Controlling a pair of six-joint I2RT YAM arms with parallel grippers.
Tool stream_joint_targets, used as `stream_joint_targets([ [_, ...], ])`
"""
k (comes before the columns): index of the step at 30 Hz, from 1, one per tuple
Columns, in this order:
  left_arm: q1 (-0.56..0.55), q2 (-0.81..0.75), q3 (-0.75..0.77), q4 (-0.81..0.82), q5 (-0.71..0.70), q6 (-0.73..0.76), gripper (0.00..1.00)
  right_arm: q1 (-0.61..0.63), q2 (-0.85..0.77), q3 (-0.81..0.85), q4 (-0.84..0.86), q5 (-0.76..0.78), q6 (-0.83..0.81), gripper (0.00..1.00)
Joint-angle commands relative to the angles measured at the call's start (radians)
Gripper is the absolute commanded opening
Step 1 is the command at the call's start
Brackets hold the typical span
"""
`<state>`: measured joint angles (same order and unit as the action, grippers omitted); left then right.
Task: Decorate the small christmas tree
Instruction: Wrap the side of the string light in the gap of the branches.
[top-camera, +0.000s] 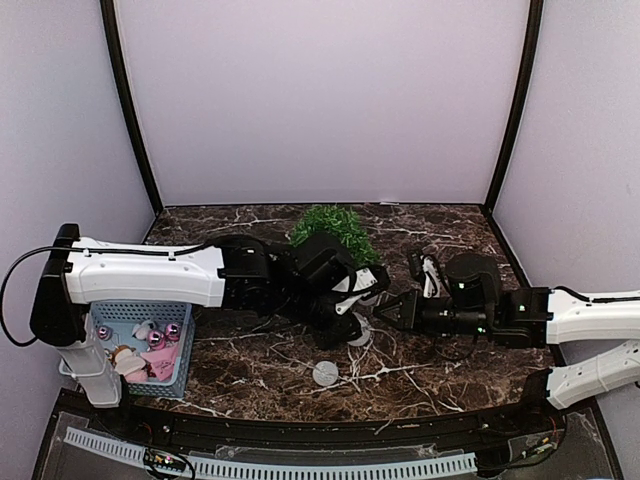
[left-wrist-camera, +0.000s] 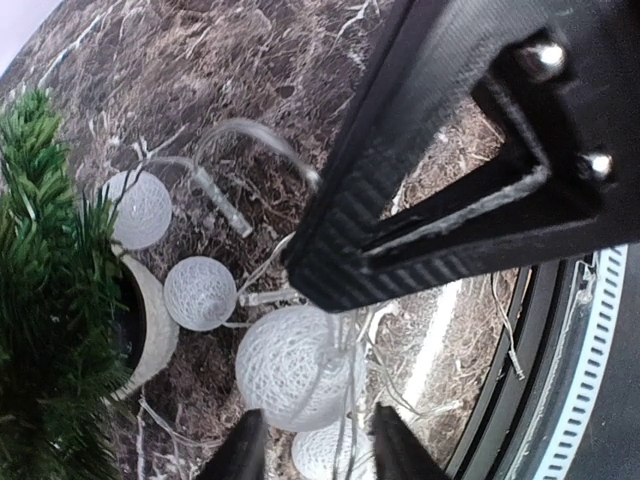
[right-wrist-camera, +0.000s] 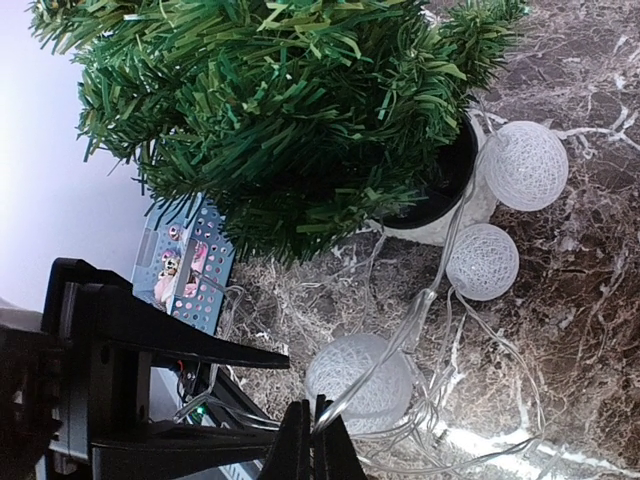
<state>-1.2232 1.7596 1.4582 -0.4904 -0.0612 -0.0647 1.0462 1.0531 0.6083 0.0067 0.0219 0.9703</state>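
Small christmas tree (top-camera: 335, 232) stands upright in its white pot (left-wrist-camera: 155, 330) near the middle of the table (top-camera: 230, 375), toward the far side. Its long axis is vertical, with the tip pointing up. A string of ball lights (right-wrist-camera: 483, 262) lies on the table just beside the pot's near side, not yet on the branches. The right fingers (right-wrist-camera: 300, 445) are pinched together on its wire. The left fingers (left-wrist-camera: 255, 450) are apart around the wire and a ball, not visibly pressing. From both, the tree lies just to the far side, and the left arm looks slightly nearer. The string probably has to be lifted up and away, over the branches.
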Motion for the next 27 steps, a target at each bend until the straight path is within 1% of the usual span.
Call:
stream_joint_targets([
  [1,-0.009,0.004,0.029,-0.039,-0.031,0.019,0.19,-0.002,0.002,0.031,0.05,-0.005,-0.013,0.0],
  [2,-0.011,-0.002,0.028,-0.037,-0.034,0.016,0.13,-0.002,0.002,0.031,0.047,0.0,-0.012,0.0],
  [3,-0.012,-0.007,0.024,-0.032,-0.039,0.016,0.04,-0.003,0.002,0.031,0.039,0.01,-0.009,0.0],
  [5,-0.016,-0.033,0.01,-0.014,-0.048,0.013,0.0,-0.002,0.001,0.03,0.014,0.043,0.007,0.0],
  [7,-0.016,-0.078,-0.022,0.02,-0.035,0.018,0.0,-0.003,0.005,0.03,-0.003,0.079,0.021,0.0],
  [11,-0.016,-0.179,-0.081,0.067,0.07,0.021,0.0,-0.003,0.031,0.034,0.012,0.12,0.056,0.0],
  [15,-0.016,-0.234,-0.1,0.041,0.181,-0.008,0.0,-0.003,0.078,0.049,0.086,0.127,0.084,0.0],
  [19,-0.016,-0.282,-0.137,0.04,0.242,-0.043,0.0,-0.003,0.122,0.075,0.112,0.163,0.098,0.0],
  [23,-0.016,-0.368,-0.206,0.082,0.274,-0.079,0.0,-0.011,0.128,0.083,0.12,0.229,0.127,0.0],
  [27,-0.016,-0.458,-0.261,0.082,0.267,-0.116,0.0,-0.021,0.119,0.079,0.125,0.285,0.172,0.0],
])
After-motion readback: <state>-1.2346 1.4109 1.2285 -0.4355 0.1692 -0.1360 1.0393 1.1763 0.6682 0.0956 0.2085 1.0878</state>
